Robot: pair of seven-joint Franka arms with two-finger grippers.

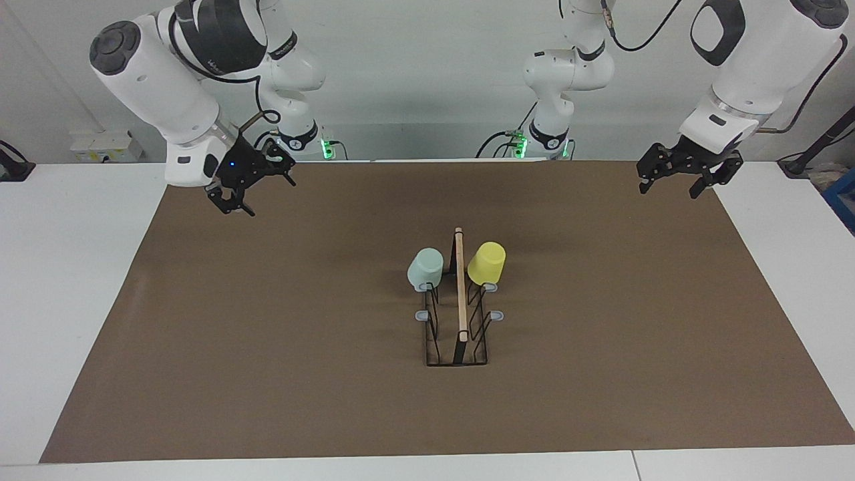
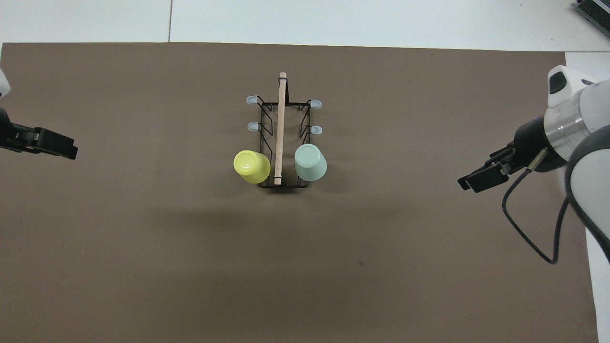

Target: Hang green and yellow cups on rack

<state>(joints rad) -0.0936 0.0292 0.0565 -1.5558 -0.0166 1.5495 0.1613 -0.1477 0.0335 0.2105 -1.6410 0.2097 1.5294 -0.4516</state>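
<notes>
The black wire rack (image 1: 458, 334) with its wooden rod (image 2: 281, 119) stands at the middle of the brown mat. The pale green cup (image 1: 426, 268) hangs upside down on the rack's prong nearest the robots, on the side toward the right arm's end. The yellow cup (image 1: 487, 263) hangs likewise on the side toward the left arm's end. Both show in the overhead view: green cup (image 2: 310, 162), yellow cup (image 2: 251, 166). My right gripper (image 1: 267, 196) is open and empty, raised over the mat's side at its own end. My left gripper (image 1: 668, 190) is open and empty, raised over its end.
The brown mat (image 1: 267, 347) covers most of the white table (image 1: 73, 280). Several grey-tipped prongs (image 1: 422, 315) farther from the robots than the cups are bare. The right arm's cable (image 2: 524, 228) hangs over the mat's edge.
</notes>
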